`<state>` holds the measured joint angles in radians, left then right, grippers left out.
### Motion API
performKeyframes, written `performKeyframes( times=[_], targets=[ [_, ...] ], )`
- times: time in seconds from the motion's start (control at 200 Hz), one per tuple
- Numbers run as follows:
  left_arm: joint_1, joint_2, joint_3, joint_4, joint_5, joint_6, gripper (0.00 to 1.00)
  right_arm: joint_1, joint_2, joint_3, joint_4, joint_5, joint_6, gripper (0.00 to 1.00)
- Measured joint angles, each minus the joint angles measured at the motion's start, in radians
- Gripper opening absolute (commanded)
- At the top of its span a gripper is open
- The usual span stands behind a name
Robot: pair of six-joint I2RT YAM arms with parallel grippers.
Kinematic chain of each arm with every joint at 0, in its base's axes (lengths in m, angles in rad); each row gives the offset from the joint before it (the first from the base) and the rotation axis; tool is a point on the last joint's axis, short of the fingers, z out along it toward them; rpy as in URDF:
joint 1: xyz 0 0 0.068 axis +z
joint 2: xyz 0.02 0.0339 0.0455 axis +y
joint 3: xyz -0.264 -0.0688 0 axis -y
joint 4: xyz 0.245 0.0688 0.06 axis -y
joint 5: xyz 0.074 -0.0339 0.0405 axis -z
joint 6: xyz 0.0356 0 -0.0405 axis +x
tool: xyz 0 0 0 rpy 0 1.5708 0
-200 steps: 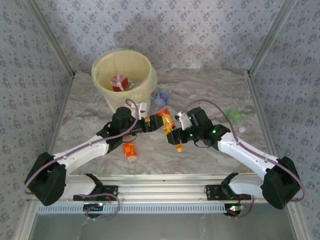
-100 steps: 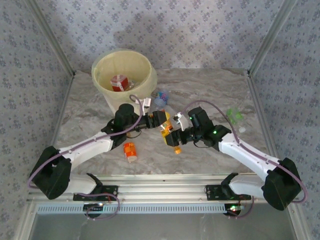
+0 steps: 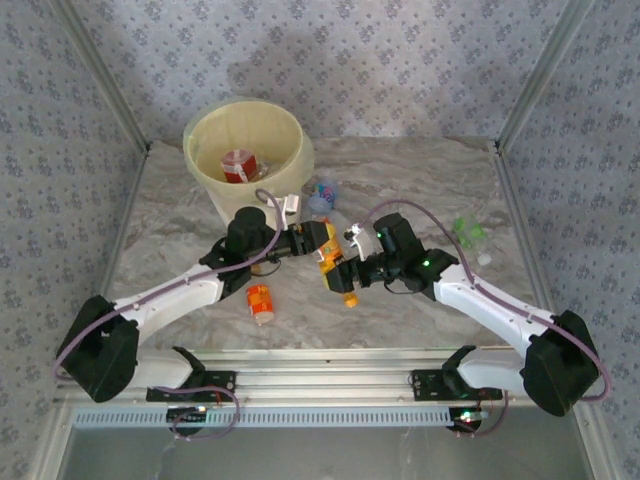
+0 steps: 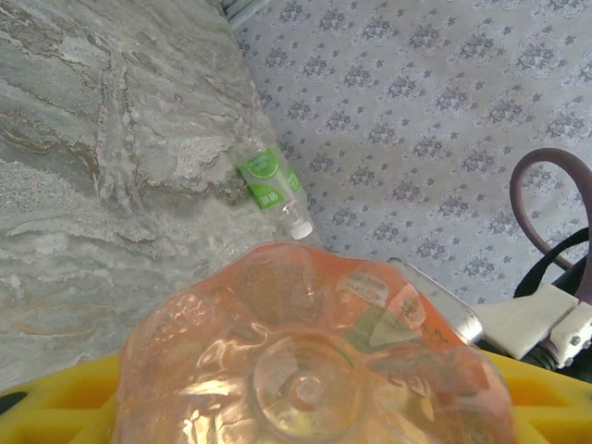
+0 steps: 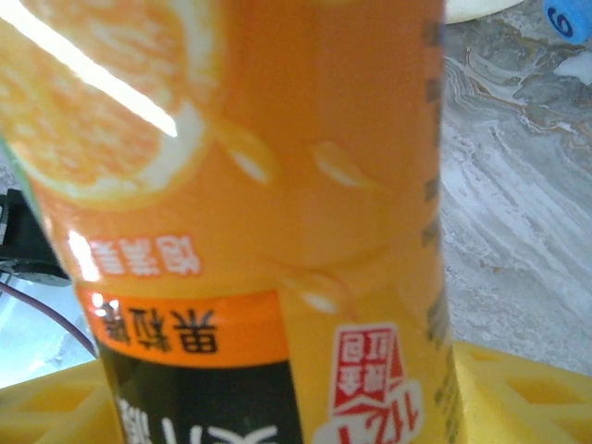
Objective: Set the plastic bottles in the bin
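Counter (image 3: 170, 225), grey marbled, walled in by patterned wallpaper. Bin (image 3: 205, 180), cream with a pale yellow bag over its rim, stands at the far left of the counter; one red-labelled bottle (image 3: 238, 165) lies inside it. Small orange bottle (image 3: 260, 302) lies on the counter near the front, just beside the left arm and well apart from the bin. Left claw (image 3: 312, 240) reaches in from the left to mid-counter, with the base end of the large orange bottle (image 3: 330, 262) between its yellow pads (image 4: 55, 407); its wrist camera looks straight at the ribbed underside of that bottle, and whether the jaws are pressing on it cannot be told. Blue-labelled bottle (image 3: 322, 192) lies just right of the bin, beyond the left claw. Large orange bottle slants between the two claws, cap end toward the front. Right claw (image 3: 352, 270) meets it from the right, the orange-fruit label close against its camera and a yellow pad (image 5: 518, 398) below; grip or gap cannot be told. Green-labelled bottle (image 3: 468, 230) lies far right, near the wall, well apart from the rest.
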<state>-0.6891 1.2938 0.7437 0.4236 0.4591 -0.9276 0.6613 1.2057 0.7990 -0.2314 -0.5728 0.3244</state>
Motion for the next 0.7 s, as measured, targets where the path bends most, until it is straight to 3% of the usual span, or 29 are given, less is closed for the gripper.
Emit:
performKeyframes(
  times=[0.175,0.365,0.705],
  targets=[
    [-0.001,-0.034,0.032,-0.067,-0.002,0.036,0.60,-0.001,-0.051,-0.005,-0.005,0.023,0.002,0.91],
    [0.002,-0.061,0.155,-0.219,-0.003,0.124,0.60,-0.013,-0.232,-0.012,-0.032,0.070,0.000,1.00],
    [0.077,-0.059,0.529,-0.542,-0.030,0.342,0.60,-0.014,-0.495,-0.008,-0.053,0.252,0.001,1.00]
  ],
)
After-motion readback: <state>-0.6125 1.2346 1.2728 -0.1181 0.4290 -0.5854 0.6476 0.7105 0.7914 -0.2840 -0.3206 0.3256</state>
